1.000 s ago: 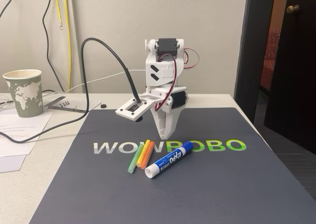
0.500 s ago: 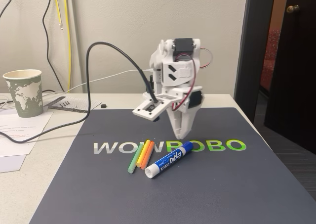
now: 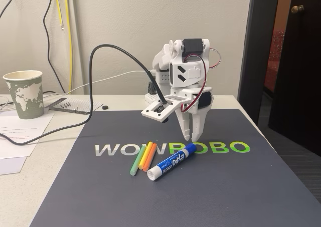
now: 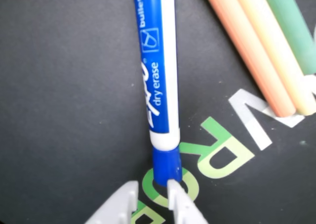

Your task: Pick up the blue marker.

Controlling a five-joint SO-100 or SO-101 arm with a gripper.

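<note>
Lying flat, blue marker [image 3: 171, 163] cap toward end effector [image 3: 191, 137].

Two cams: one out front, one riding the wrist

The fixed view sits low at the mat's [image 3: 200, 197] near edge, facing the arm and back wall. The wrist view looks straight down, very close. Both catch the blue marker [image 3: 171, 161] [image 4: 157, 80], the sticks [image 3: 143, 157] [image 4: 266, 46] and the lettering.
</note>
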